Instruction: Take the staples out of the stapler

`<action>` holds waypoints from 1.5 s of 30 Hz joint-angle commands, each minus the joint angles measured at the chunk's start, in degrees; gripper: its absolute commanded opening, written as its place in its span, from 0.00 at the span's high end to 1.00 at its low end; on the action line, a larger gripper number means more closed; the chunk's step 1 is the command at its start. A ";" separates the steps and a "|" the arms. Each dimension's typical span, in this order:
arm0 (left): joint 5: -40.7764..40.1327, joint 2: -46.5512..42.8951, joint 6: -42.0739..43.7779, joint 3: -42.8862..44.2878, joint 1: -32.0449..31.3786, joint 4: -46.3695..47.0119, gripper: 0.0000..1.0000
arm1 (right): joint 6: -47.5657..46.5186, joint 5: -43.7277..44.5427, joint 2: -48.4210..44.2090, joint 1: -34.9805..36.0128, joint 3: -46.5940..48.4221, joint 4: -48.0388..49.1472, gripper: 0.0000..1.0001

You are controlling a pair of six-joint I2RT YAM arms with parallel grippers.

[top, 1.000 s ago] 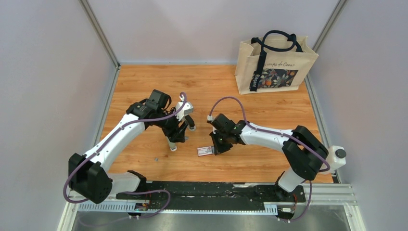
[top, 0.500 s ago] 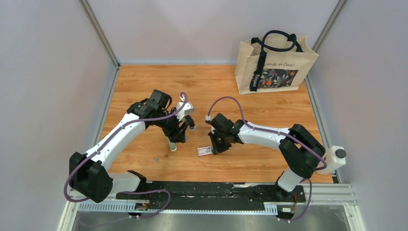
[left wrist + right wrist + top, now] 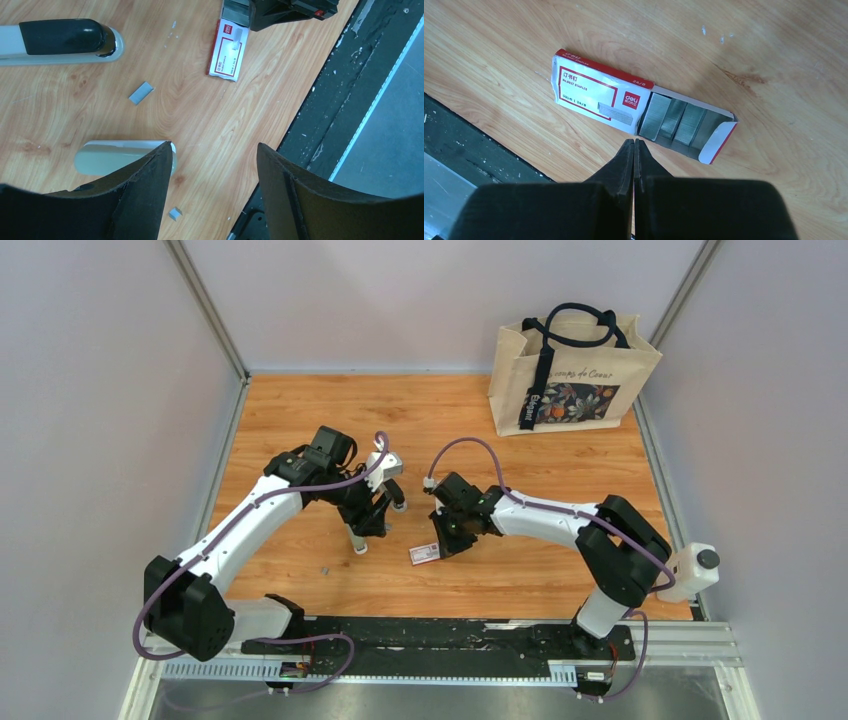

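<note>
Stapler (image 3: 65, 37), black on top with a pale base, is lying flat on the table (image 3: 300, 420), left of the box (image 3: 594, 95) and a little farther from the arms' bases, its rounded end pointing toward the box. The tote bag (image 3: 575, 370) is standing far beyond the box, at the table's back right corner. The left arm (image 3: 240, 530) is reaching in from the left of the box, and the right arm (image 3: 560, 520) is bending in from its right. The left gripper (image 3: 215, 152) is hanging over the wood left of the box with its jaws spread wide and gripping nothing. One finger (image 3: 135, 195) is overlapping the pale grey bar (image 3: 110, 156), and I cannot tell whether it is touching. The right gripper (image 3: 634, 147) is sitting with its jaws pressed together and nothing between them, its tip just beside one long edge of the box, where the sleeve ends; contact is not clear. The bar is lying flat left of the box, nearer the left gripper than the stapler is. The box is resting flat with its tray slid partly out, and packed strips (image 3: 671, 120) are showing in the tray. Two loose staples (image 3: 141, 93) are lying on the wood left of the box: one between the stapler and the bar, the other staple (image 3: 175, 214) farther left, beside the bar's end
</note>
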 commanded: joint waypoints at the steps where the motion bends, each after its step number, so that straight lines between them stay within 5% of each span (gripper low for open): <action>1: 1.88 0.13 0.02 0.24 -0.02 -0.24 0.29 | -0.88 -1.14 0.08 0.06 1.26 0.13 1.00; 9: -2.25 -0.83 -0.41 -0.63 -0.02 2.65 0.27 | -1.58 0.43 -7.73 -0.12 3.71 -2.51 0.96; 10: -3.04 -0.66 -0.07 -0.72 -0.10 3.27 0.26 | -1.32 0.87 -8.79 -0.21 3.63 -1.73 0.89; 11: -3.65 -0.40 0.81 -0.72 -0.28 4.23 0.25 | -0.88 2.01 -9.93 -0.64 3.28 -1.28 0.66; 14: -8.92 1.97 6.95 -0.20 -3.08 4.16 0.23 | 1.32 4.29 -14.85 -2.39 -0.40 2.14 0.35; 16: -13.66 4.43 11.44 0.59 -6.16 3.89 0.23 | 3.07 5.18 -19.41 -3.54 -3.64 4.59 0.30; 24: -22.38 19.19 25.84 7.36 -8.72 1.43 0.24 | 5.54 6.33 -31.21 -9.78 -10.61 9.44 0.32; 30: -22.56 18.33 36.57 3.94 -10.65 4.94 0.33 | 7.29 4.75 -31.56 -10.75 -15.34 13.65 0.42; 36: -19.13 20.08 38.08 4.64 -11.35 4.33 0.35 | 13.62 3.43 -30.25 -10.67 -21.24 25.16 0.46; 45: -19.30 20.78 41.24 -0.19 -14.16 8.37 0.32 | 14.24 5.45 -30.33 -10.23 -24.50 27.63 0.40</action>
